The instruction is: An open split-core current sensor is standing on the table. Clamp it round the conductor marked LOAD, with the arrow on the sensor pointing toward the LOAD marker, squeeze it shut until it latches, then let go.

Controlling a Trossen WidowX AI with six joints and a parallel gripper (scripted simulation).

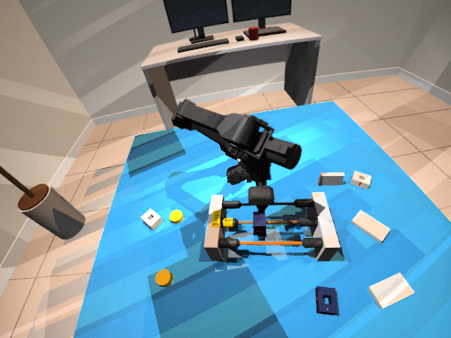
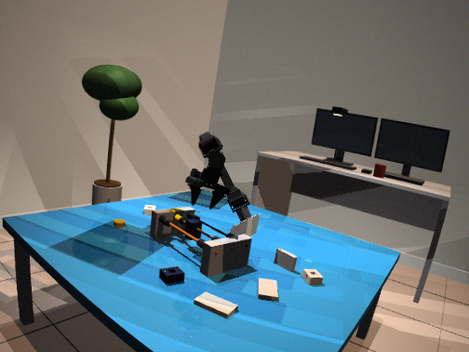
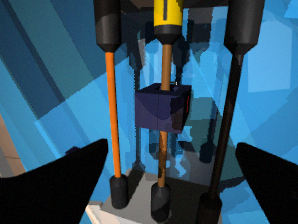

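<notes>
The dark navy sensor (image 1: pixel 259 222) (image 2: pixel 193 223) (image 3: pixel 162 107) sits as a closed-looking cube around the brown middle conductor (image 1: pixel 282 221) (image 3: pixel 164 60) of the fixture. That conductor carries a yellow sleeve (image 1: pixel 230 221) (image 3: pixel 167 15) at the end with the yellow label (image 1: pixel 216 219). An orange conductor (image 1: pixel 268 242) (image 3: pixel 113 100) and a black one (image 1: pixel 268 203) (image 3: pixel 230 100) run on either side. My gripper (image 2: pixel 205 199) (image 3: pixel 171 146) is open and empty. It hangs above the sensor, with its fingers well clear on both sides. I cannot make out the sensor's arrow.
The fixture's white end blocks (image 1: pixel 214 232) (image 1: pixel 328 232) hold the conductors. Loose on the blue table (image 1: pixel 134 313) are white blocks (image 1: pixel 331 179) (image 1: pixel 370 225) (image 1: pixel 390 290), a small navy part (image 1: pixel 329 300), a small white part (image 1: pixel 151 218) and two yellow discs (image 1: pixel 176 215) (image 1: pixel 163 277).
</notes>
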